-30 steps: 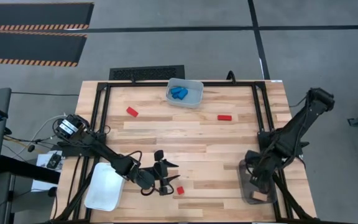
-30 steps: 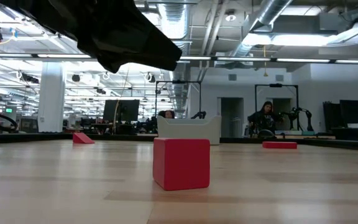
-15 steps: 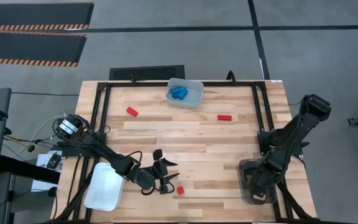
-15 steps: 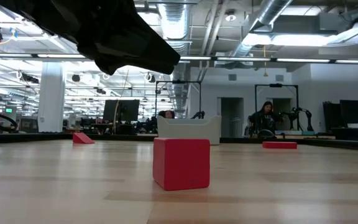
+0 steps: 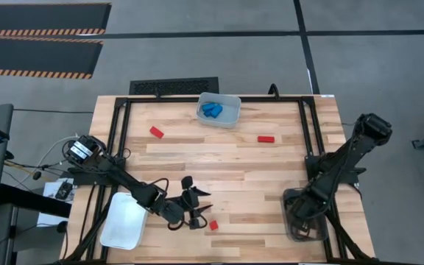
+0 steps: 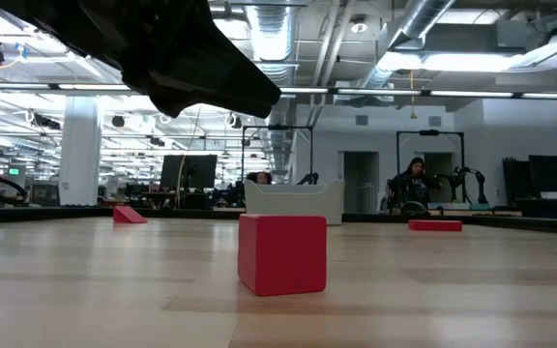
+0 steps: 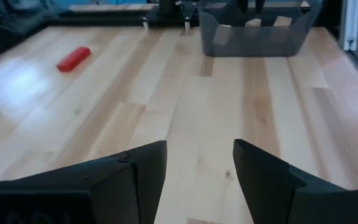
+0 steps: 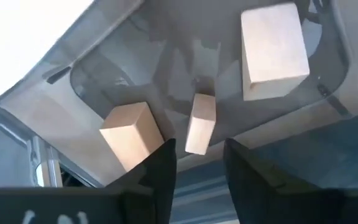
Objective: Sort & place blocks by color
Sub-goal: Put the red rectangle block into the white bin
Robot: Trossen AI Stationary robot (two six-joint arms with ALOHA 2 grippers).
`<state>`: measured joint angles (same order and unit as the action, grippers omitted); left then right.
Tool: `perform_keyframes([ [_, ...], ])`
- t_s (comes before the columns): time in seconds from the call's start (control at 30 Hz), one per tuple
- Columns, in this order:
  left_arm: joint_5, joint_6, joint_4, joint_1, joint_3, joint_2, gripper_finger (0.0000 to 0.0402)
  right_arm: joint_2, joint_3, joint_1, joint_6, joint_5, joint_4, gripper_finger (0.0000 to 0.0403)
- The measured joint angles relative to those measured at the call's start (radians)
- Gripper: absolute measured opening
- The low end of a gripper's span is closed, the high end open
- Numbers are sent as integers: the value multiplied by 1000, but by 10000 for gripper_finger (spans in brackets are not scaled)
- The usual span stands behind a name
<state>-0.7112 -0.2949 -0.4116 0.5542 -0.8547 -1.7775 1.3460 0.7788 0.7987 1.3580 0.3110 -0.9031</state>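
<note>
three red blocks (image 5: 213, 225) on table (image 5: 227, 165), three tan blocks (image 8: 274, 51) in grey bin (image 8: 92, 81)

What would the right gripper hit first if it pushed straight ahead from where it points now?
Probably the narrow tan block lying in the grey bin, almost in line with the open right gripper. Two more tan blocks sit off to either side. Depth is hard to judge.
</note>
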Motion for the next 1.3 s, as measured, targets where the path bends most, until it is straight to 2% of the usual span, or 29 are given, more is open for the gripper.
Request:
perform_keyframes([
  [0.1, -97, 70, -57, -24, -1, -10, 177, 0, 0, -42, -104, -48, 1, 164],
  [0.17, -120, 122, -107, -57, -1, -35, 177, 0, 0, -85, -181, -89, 1, 163],
  [0.37, 97, 224, -348, -182, -1, -159, 177, 0, 32, -222, -361, -156, 0, 151],
  [0.57, 233, 306, -480, -335, -20, -204, 177, 0, 158, -267, -554, -190, -39, 141],
  [0.73, 425, 311, -426, -503, -122, -204, 177, -1, 252, -283, -772, -428, -34, 137],
  [0.93, 526, 357, -383, -632, -229, -212, 176, -1, 264, -338, -884, -791, -50, 137],
  [1.1, 596, 365, -376, -697, -341, -326, 176, -24, 222, -418, -1064, -1005, -24, 139],
  [1.2, 619, 379, -353, -722, -440, -426, 176, -109, 154, -533, -1191, -1017, 56, 137],
  [1.3, 621, 388, -302, -742, -567, -524, 176, -254, 43, -656, -1329, -922, 222, 136],
])
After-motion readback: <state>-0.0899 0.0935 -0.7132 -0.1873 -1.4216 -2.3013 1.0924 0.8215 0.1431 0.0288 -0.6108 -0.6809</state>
